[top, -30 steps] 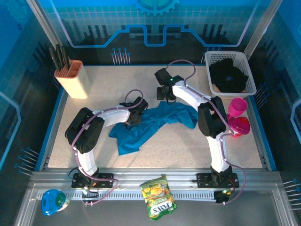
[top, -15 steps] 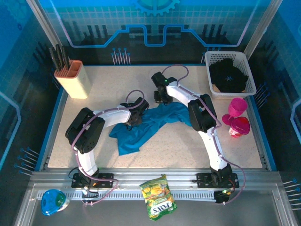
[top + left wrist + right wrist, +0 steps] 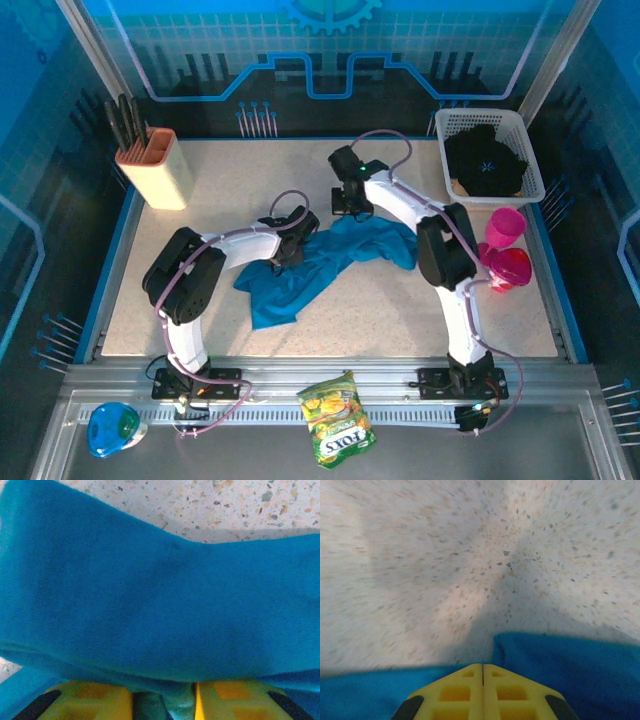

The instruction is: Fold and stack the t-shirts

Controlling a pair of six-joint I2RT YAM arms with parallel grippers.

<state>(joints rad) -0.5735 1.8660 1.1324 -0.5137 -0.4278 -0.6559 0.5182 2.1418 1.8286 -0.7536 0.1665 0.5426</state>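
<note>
The teal-blue t-shirt (image 3: 318,268) lies crumpled in the middle of the table. My left gripper (image 3: 290,248) is at its upper left part. In the left wrist view that gripper (image 3: 165,692) is shut on a bunched fold of the teal t-shirt (image 3: 160,600). My right gripper (image 3: 350,207) is at the shirt's far edge. Its yellow fingers (image 3: 465,690) are pressed together, so that gripper (image 3: 483,666) is shut, with teal cloth (image 3: 570,665) lying under and beside the tips; no cloth shows between them. The black t-shirt (image 3: 487,160) sits in the white basket (image 3: 441,135).
A knife block (image 3: 155,168) stands at the back left. Two pink cups (image 3: 505,228) (image 3: 511,268) stand right of the right arm, near the table's right edge. A snack bag (image 3: 338,418) and a blue object (image 3: 112,428) lie on the front rail.
The right gripper has gone from open to shut at the shirt's far edge, shifting slightly left and back. The left gripper has tightened on the fold.
</note>
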